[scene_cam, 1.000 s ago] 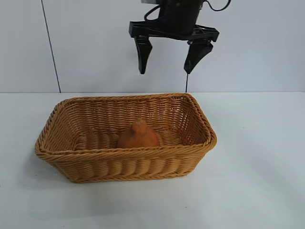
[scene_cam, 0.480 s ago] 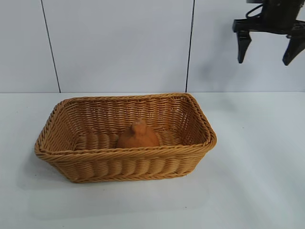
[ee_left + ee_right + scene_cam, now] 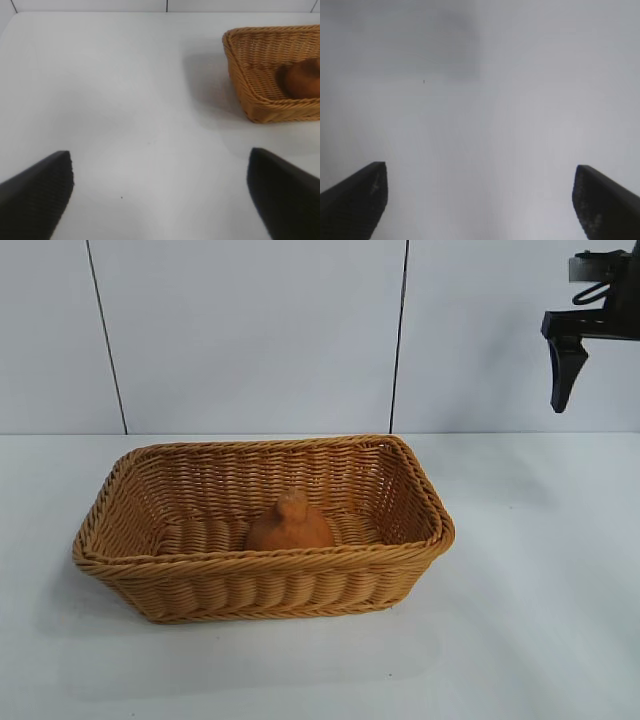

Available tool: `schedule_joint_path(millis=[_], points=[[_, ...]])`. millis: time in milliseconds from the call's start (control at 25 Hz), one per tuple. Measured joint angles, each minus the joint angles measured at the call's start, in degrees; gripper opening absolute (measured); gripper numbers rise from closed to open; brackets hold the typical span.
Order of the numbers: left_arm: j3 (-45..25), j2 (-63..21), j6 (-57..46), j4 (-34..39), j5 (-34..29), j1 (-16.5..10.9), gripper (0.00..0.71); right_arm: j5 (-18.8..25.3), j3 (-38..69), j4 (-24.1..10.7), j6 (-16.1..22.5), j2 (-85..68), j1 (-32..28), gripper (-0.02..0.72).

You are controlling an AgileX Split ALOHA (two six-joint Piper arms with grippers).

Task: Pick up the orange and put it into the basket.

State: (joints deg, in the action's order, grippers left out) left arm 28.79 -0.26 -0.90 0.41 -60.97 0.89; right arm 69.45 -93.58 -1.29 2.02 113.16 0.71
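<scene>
The orange (image 3: 289, 526) sits inside the basket (image 3: 420, 540) at lower centre of the exterior frame, so the task looks done; it seems light, firm and rough-skinned enough not to slip, best pinched across its broad lower body, not the knob. The right gripper (image 3: 480, 200) hangs at the upper right edge of the exterior frame, pointing down, jaws wide and empty. The left gripper (image 3: 160, 192) is parked over bare table, likewise spread and holding nothing.

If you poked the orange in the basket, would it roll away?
Probably not far: the orange looks lumpy, with a knob on top, so it would likely wobble. The basket walls should stop it. Its rough skin probably isn't slippery.
</scene>
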Motion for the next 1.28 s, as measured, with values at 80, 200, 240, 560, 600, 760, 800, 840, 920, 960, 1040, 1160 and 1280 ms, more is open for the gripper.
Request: schedule_joint_path(millis=[80, 200, 240, 560, 600, 760, 800, 840, 920, 960, 1040, 1160, 1280], points=[[0.0, 0.0, 0.0, 0.0, 0.0, 0.0, 0.672, 0.0, 8.3, 0.6, -0.6, -5.5, 0.0, 0.694], [0.0, 0.0, 0.0, 0.0, 0.0, 0.0, 0.672, 0.2, 20.8, 1.3, -1.6, -14.8, 0.0, 0.694], [0.0, 0.0, 0.0, 0.0, 0.0, 0.0, 0.672, 0.3, 25.2, 1.3, -2.0, -18.4, 0.0, 0.694], [0.0, 0.0, 0.0, 0.0, 0.0, 0.0, 0.672, -4.6, 53.7, 1.3, -3.1, -45.9, 0.0, 0.694], [0.0, 0.0, 0.0, 0.0, 0.0, 0.0, 0.672, -6.4, 56.5, 1.3, -3.1, -49.4, 0.0, 0.694], [0.0, 0.0, 0.0, 0.0, 0.1, 0.0, 0.672, -10.2, 64.3, 1.9, -3.1, -62.9, 0.0, 0.694], [0.0, 0.0, 0.0, 0.0, 0.1, 0.0, 0.672, -10.2, 64.9, 1.9, -3.1, -66.2, 0.0, 0.694], [0.0, 0.0, 0.0, 0.0, 0.1, 0.0, 0.672, -10.4, 65.0, 1.9, -3.1, -69.0, 0.0, 0.694], [0.0, 0.0, 0.0, 0.0, 0.1, 0.0, 0.672, -11.0, 65.1, 2.0, -3.2, -75.5, 0.0, 0.694], [0.0, 0.0, 0.0, 0.0, 0.1, 0.0, 0.672, -11.1, 65.1, 2.1, -3.2, -78.5, 0.0, 0.694], [0.0, 0.0, 0.0, 0.0, 0.1, 0.0, 0.672, -11.1, 65.1, 2.1, -3.2, -83.9, 0.0, 0.694], [0.0, 0.0, 0.0, 0.0, 0.1, 0.0, 0.672, -11.0, 65.1, 2.3, -3.2, -92.1, 0.0, 0.694], [0.0, 0.0, 0.0, 0.0, 0.1, 0.0, 0.672, -11.0, 65.2, 2.3, -3.2, -100.6, 0.0, 0.694]])
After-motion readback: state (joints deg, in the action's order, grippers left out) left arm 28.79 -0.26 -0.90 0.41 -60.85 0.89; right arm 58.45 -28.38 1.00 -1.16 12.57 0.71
